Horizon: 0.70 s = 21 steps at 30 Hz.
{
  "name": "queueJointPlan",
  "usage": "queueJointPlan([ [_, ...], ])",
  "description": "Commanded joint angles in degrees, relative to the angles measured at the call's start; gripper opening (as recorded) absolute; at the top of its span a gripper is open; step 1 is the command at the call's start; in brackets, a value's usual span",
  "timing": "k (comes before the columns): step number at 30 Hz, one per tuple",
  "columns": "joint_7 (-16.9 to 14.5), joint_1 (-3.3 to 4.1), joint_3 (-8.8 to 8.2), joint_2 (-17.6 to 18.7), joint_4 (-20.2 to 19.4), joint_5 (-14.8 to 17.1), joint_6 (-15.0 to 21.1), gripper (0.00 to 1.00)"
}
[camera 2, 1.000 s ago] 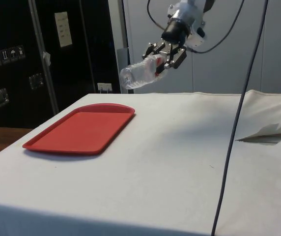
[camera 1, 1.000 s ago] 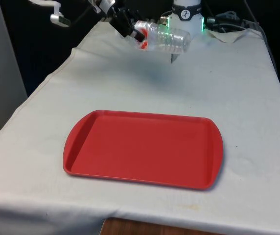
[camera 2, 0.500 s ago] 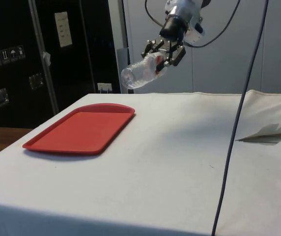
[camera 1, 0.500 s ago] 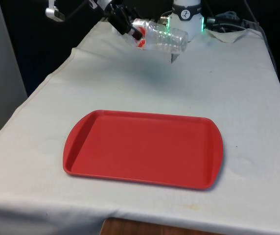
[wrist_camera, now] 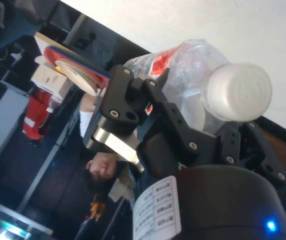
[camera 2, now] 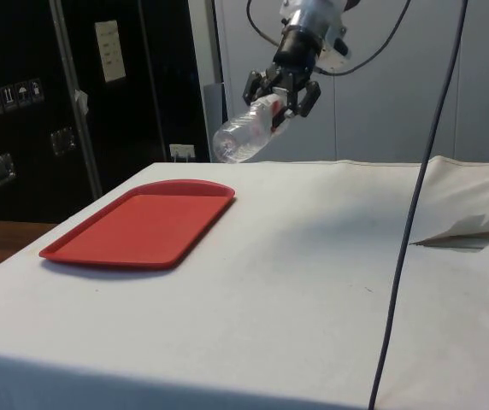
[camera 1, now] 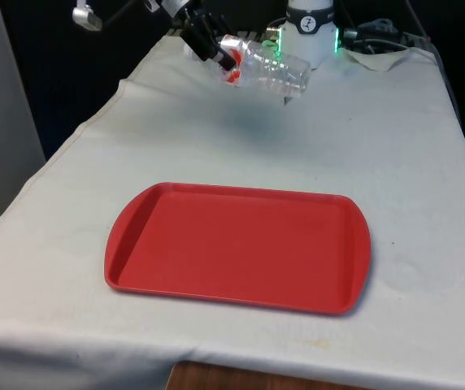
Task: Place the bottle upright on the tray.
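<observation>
A clear plastic bottle [camera 1: 270, 68] with a white cap and a red label hangs in the air, tilted with its base downward, above the table's far end. My gripper [camera 1: 219, 55] is shut on its neck end. From the side, the bottle [camera 2: 241, 137] slants down from my gripper [camera 2: 277, 98], well above the cloth and beyond the tray's far edge. Close up, the white cap [wrist_camera: 239, 92] and crinkled bottle body [wrist_camera: 185, 65] sit between the black fingers [wrist_camera: 128, 97]. The red tray [camera 1: 239, 246] lies flat near the table's front edge, with nothing on it [camera 2: 142, 224].
A white cloth [camera 1: 379, 146] covers the table. Crumpled white cloth and cables [camera 1: 379, 45] lie at the far end on the front view's right. A dark cable [camera 2: 411, 213] hangs down in the side view. A person [wrist_camera: 103, 167] shows in the wrist view's background.
My gripper has turned slightly, so the bottle's base has swung further downward. The tray has not moved.
</observation>
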Motion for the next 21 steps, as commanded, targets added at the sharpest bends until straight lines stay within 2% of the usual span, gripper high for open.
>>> queueJointPlan([
  [1, 1.15, 0.52, 0.11, -0.63, -0.06, -1.09, 1.15, 0.00],
  [7, 2.46, 0.69, 0.86, -1.32, 0.46, -3.32, 1.78, 0.00],
  [8, 1.72, 0.29, 0.97, -0.97, 0.63, -2.81, 0.74, 0.00],
  [9, 2.81, 0.69, 1.20, -1.49, 0.52, -3.90, 2.01, 0.00],
  [10, 3.04, 0.74, 1.32, -1.60, 0.57, -4.24, 2.12, 0.00],
  [16, 4.18, 0.74, 2.18, -2.29, 0.92, -6.07, 2.69, 0.00],
  [17, 3.32, 0.40, 2.12, -1.95, 0.97, -5.39, 1.78, 0.00],
  [18, 4.58, 0.80, 2.41, -2.46, 1.03, -6.76, 2.86, 0.00],
  [21, 5.16, 0.80, 2.81, -2.69, 1.26, -7.73, 3.15, 0.00],
])
